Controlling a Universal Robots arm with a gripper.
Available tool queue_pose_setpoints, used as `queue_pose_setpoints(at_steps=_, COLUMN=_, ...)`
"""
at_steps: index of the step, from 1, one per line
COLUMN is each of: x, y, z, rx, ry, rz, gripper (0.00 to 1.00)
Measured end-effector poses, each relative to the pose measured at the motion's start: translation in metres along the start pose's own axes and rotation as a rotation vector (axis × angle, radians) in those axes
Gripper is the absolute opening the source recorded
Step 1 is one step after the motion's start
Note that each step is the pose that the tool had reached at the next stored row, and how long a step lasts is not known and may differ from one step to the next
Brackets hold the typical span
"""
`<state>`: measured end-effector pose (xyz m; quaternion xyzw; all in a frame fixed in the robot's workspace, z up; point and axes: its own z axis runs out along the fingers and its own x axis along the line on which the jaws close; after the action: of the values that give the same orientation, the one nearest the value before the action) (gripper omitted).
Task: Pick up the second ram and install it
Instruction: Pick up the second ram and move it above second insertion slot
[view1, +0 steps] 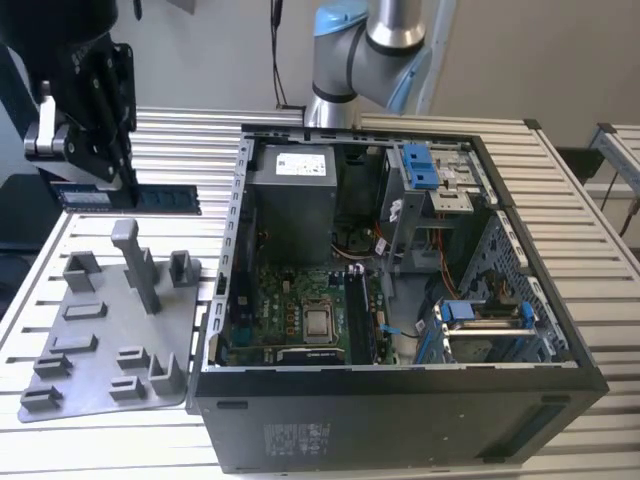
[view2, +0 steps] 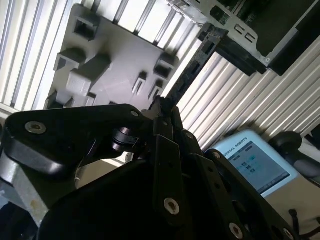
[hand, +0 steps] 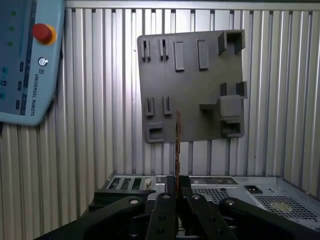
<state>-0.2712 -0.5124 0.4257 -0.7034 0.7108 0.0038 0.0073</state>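
- Nearest in the exterior view stood the open computer case (view1: 400, 430), its dark side wall facing the camera and the green motherboard (view1: 300, 305) lying flat inside.
- At nine o'clock from the case, just beside it on the slatted metal counter (view1: 190, 140), lay a grey holder plate (view1: 105, 345) with raised blocks and slots.
- Over the plate's far edge, at ten o'clock from the motherboard, the black pincer (view1: 125, 178) was pinching the second ram (view1: 160, 198) about midway along. The stick hung level in the air, outside the case and clear of the plate.
- In the second wrist view the pincer (view2: 162, 111) had its fingers pressed onto the ram (view2: 192, 70), which was seen edge-on and ran out towards a corner of the case (view2: 260, 40), with the plate (view2: 115, 65) beneath.
- In the first wrist view the pincer (hand: 178, 189) gripped the ram (hand: 178, 140), again a thin edge-on line crossing in front of the plate (hand: 190, 75).
- A teach pendant (hand: 25, 65) with a red button (hand: 42, 32) lay near the plate.
- Farthest, at twelve o'clock behind the case, rose the grey and blue arm (view1: 375, 40).
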Motion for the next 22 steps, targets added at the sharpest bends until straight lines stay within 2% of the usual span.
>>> queue_pose_setpoints(at_steps=22, x=-0.0011, y=-0.1003, z=0.0005, rx=0.0, ry=0.0, rz=-0.001, gripper=0.14)
